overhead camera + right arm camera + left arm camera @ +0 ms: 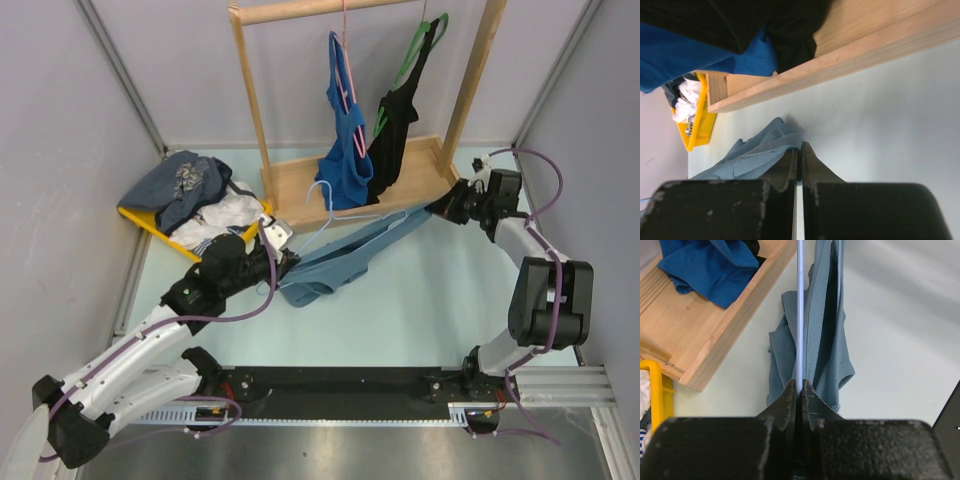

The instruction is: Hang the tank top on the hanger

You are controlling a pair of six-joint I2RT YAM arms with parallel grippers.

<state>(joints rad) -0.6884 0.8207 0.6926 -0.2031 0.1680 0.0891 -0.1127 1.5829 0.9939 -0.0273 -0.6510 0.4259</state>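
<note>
The dusty teal tank top (350, 255) lies stretched across the table between my two grippers. It also shows in the left wrist view (826, 340) and the right wrist view (752, 157). The pale light-blue wire hanger (338, 214) lies against it, hook towards the rack. My left gripper (284, 263) is shut on the hanger's wire (799, 315) at the top's bunched near end. My right gripper (436, 211) is shut on the top's far end, just in front of the rack's base.
A wooden rack (300, 182) stands at the back, with a royal-blue top (345, 150) on a pink hanger and a black top (395, 130) on a green hanger. A yellow bin (140, 222) of clothes sits at the far left. Walls close both sides.
</note>
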